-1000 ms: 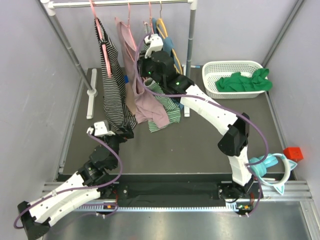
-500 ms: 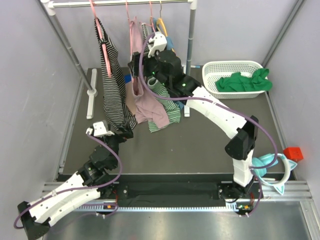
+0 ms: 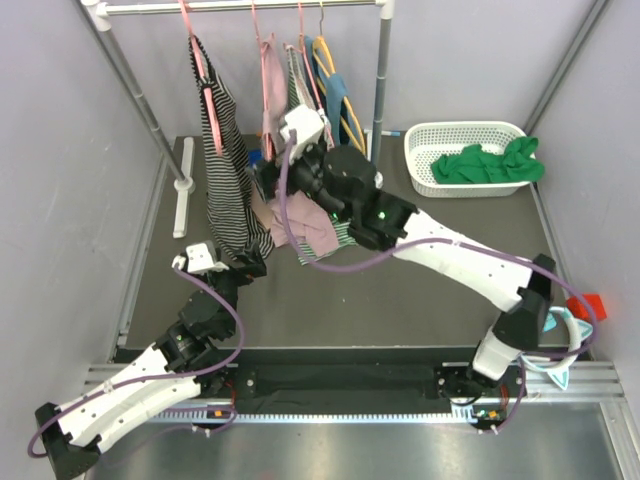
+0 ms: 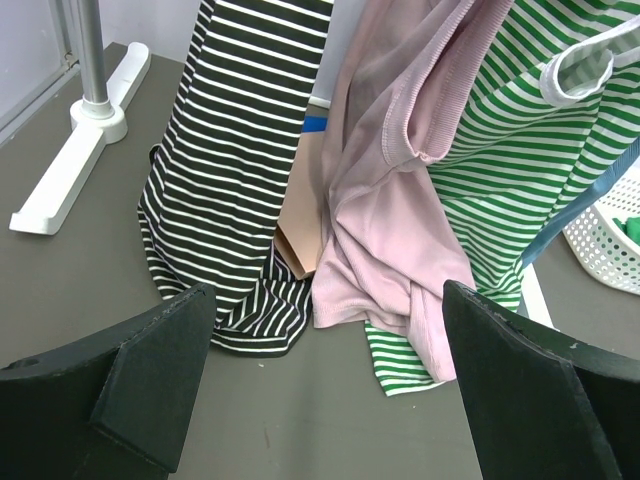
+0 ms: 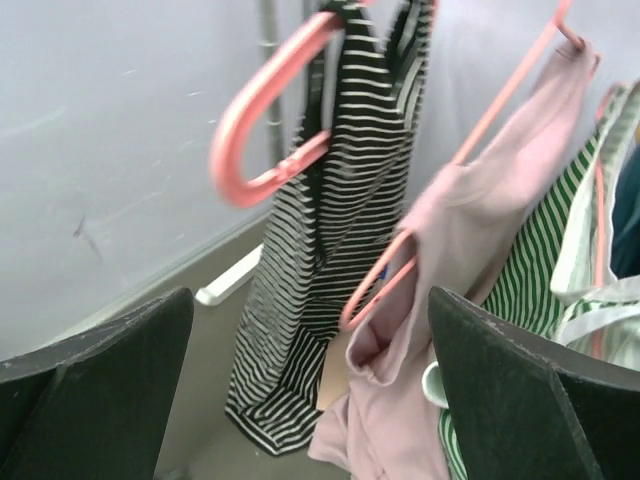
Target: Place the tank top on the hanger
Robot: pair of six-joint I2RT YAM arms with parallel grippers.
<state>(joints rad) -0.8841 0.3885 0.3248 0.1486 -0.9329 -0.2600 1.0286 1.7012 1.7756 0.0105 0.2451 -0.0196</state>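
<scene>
right pincer (image 5: 310,395) spread wide | tank top (image 5: 470,235) hanging on hanger (image 5: 500,100)

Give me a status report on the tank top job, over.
Left claw open, empty. Right claw open, empty. Tank top draped on hanger, hem on table. Black-striped top, green-striped top crowding it.

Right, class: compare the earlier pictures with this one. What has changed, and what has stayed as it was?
The right gripper opened, releasing its hold up by the hanger, and its arm rose slightly and drew back a little from the rail. The tank top now hangs free on the hanger. The left gripper stayed low and open; the black-striped top and the basket did not move.
</scene>
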